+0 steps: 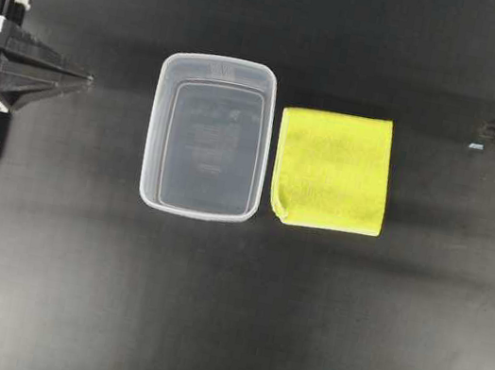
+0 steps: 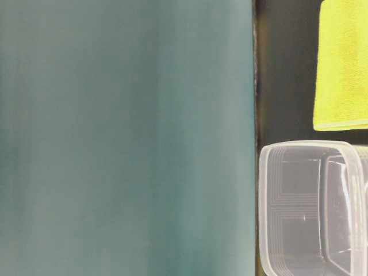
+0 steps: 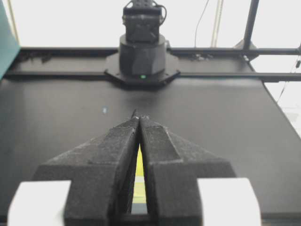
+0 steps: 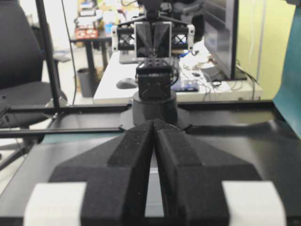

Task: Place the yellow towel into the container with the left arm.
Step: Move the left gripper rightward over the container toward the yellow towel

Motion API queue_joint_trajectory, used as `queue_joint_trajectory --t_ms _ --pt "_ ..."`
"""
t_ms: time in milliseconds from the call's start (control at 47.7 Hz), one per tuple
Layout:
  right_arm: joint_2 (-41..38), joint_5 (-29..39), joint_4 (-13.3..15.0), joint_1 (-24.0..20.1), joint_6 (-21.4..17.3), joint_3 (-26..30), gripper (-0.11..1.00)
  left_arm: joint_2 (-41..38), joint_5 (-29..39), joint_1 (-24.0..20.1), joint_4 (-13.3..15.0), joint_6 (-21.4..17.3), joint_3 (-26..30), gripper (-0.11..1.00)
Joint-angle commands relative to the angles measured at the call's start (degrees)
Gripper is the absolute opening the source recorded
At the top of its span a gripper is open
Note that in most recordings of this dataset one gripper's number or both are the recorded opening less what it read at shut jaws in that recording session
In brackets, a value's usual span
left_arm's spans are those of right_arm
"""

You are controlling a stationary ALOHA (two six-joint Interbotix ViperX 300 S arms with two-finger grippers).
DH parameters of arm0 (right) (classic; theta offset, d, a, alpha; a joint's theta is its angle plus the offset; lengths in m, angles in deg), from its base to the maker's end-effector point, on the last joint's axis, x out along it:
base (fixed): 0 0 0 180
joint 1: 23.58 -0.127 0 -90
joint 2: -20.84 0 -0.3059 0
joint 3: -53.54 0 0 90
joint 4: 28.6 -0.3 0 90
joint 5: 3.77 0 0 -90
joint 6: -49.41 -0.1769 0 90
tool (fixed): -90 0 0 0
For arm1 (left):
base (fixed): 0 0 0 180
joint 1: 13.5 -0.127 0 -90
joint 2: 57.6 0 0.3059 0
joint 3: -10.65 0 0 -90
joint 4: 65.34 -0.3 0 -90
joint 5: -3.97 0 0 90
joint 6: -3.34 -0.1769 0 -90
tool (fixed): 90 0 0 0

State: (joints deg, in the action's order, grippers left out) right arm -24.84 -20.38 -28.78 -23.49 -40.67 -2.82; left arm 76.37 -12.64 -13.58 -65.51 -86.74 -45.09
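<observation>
The black table (image 1: pixel 221 334) fills the overhead view. A teal panel (image 2: pixel 126 138) covers most of the table-level view, and a strip of it shows at the lower left edge from overhead.

The tub (image 1: pixel 208 136), clear plastic with rounded corners, sits upright near the table's middle with nothing in it. Its rim and one corner also show at table level (image 2: pixel 313 207).

The towel (image 1: pixel 332 170) lies flat and folded just beside the tub, on the side toward the right arm, with a narrow strip of table between them. It is outside the tub and touched by neither gripper.

The left gripper (image 1: pixel 86 77) is at the left edge of the overhead view, well apart from the tub. Its wrist view shows the fingers pressed together at the tips, holding nothing (image 3: pixel 139 117).

The right gripper (image 1: pixel 487 131) is at the right edge, well apart from the towel. Its fingers (image 4: pixel 136 141) meet too, holding nothing.
</observation>
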Motion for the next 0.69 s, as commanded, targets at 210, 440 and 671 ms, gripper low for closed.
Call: queue_joint_trajectory --t_ms 210,440,671 --pt "-0.1 7.8 -1.6 -0.5 -5.5 -0.1 0.0 -11.2 7.2 0.2 -2.2 5.3 10.5 0.0" --pt "1.7 18.8 -1.5 -0.5 -8.7 0.1 0.0 -23.5 18.8 0.2 -2.2 5.2 22.9 0.0" --pt "5.4 23.2 -1.1 -0.5 -8.4 -0.4 0.08 -34.9 30.8 0.4 -2.2 4.8 34.8 0.0"
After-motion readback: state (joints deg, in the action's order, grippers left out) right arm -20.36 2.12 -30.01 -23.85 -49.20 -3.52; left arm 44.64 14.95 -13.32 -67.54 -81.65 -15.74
